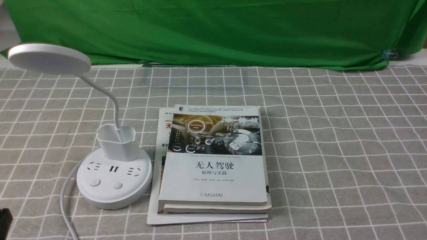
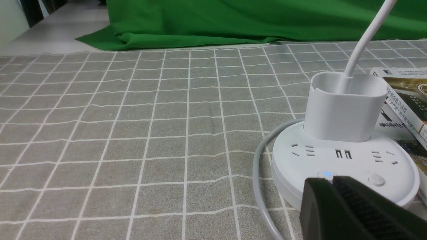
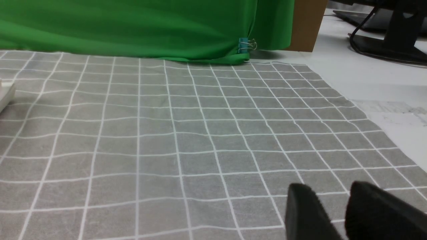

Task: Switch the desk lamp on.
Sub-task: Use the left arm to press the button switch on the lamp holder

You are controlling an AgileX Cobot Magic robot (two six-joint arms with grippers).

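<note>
My left claw (image 2: 333, 180) was closed, its tip over the near edge of the desk lamp (image 2: 343, 160) base, just short of the blue-lit button (image 2: 327, 174). Books (image 2: 403, 96) flanked the lamp's right side, and open cloth (image 2: 133, 133) lay opposite. My right claw (image 3: 335, 193), slightly parted, faced bare cloth.

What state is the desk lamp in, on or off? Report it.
Apparently off: the desk lamp casts no glow on the tablecloth; only one base button shows blue.

The left fingers (image 2: 317, 206) are matte black, one face smooth, the other closely ribbed. The right fingers (image 3: 303, 210) are plain black with rounded tips. A black, blocky edge of the left arm (image 1: 5, 221) shows too.
</note>
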